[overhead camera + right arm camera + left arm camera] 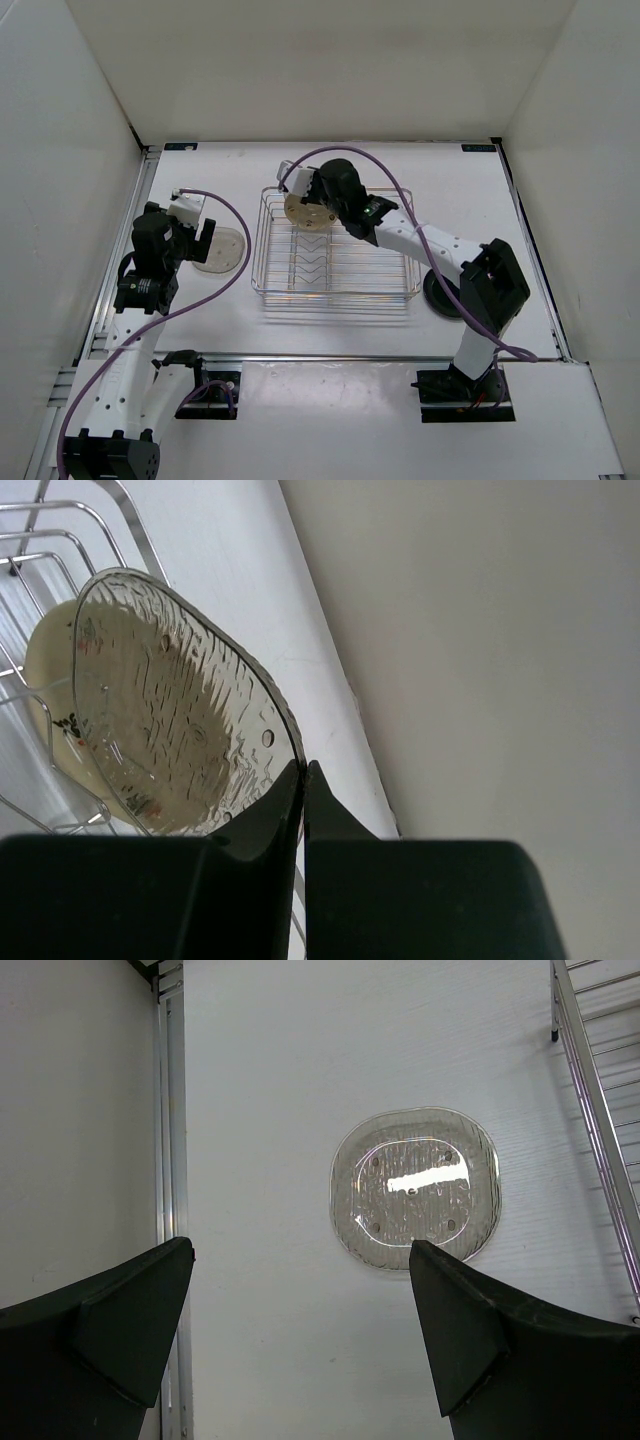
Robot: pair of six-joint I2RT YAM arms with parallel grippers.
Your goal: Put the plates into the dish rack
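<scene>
My right gripper (308, 198) is shut on the rim of a pale translucent plate (170, 720) and holds it on edge over the far left corner of the dish rack (335, 257). A tan plate (45, 670) stands in the rack just behind it. A second translucent plate (218, 250) lies flat on the table left of the rack. My left gripper (203, 238) is open and empty beside it; in the left wrist view this plate (415, 1190) lies ahead of the right fingertip (440, 1290). A glossy black plate (440, 296) lies right of the rack, partly hidden by the right arm.
The rack's chrome side rail (600, 1100) runs along the right of the left wrist view. A metal table rail (168, 1160) runs along the left. White walls enclose the table on three sides.
</scene>
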